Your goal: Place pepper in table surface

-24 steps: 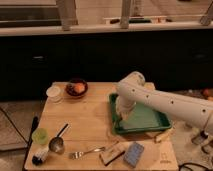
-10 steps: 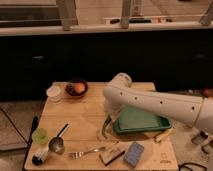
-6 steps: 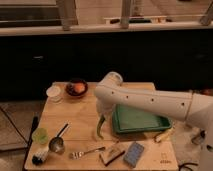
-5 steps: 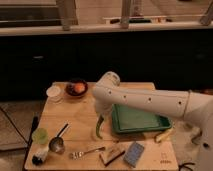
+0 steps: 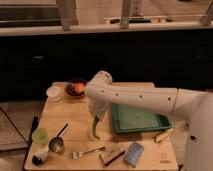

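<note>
From where I stand, the white arm reaches in across the dark green tray from its right side, bends at a rounded joint past the tray's far left corner, and turns down, so that the gripper hangs just beyond the tray's left edge, low over the table surface. The pepper is directly under the gripper, a slim green curve standing nearly upright just left of the tray's near left corner, outside the tray. Its top end meets the gripper and its lower tip reaches down to the wood or very close to it. Whether the jaws are apart or clamped on the pepper I cannot tell. Well to the tray's left and farther back sits a dark bowl with something orange in it, and a small white cup stands just to the left of that. Left of the tray and nearer to me are a round light-green cup and a metal ladle. In front of the tray lie a fork, a brown block and a blue sponge. A pale yellowish item lies at the tray's near right corner.
</note>
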Robot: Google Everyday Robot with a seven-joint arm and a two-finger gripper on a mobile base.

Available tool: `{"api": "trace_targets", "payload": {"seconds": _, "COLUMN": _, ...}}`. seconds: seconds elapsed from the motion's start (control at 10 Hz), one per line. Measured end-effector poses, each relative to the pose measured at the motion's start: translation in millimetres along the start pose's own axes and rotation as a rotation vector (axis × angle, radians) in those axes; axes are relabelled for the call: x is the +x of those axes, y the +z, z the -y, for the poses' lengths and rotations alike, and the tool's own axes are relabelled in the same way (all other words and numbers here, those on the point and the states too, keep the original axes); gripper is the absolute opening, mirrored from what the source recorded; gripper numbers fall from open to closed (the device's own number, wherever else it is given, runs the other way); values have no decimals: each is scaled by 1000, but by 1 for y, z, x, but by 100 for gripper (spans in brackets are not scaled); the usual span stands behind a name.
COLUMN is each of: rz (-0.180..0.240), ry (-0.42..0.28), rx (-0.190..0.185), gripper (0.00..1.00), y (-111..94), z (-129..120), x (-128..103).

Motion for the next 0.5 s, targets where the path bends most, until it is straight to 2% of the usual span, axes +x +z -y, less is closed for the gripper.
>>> {"api": "trace_targets", "payload": {"seconds": 0.3, "rz": 14, "ry": -47, "rx": 8, "gripper": 70, "y": 11, "z": 8, "x": 0}}
{"api": "trace_targets", "payload": {"seconds": 0.5, "rz": 23, "ry": -73, "rx": 21, "gripper": 80, "y": 25, "z": 14, "x": 2}}
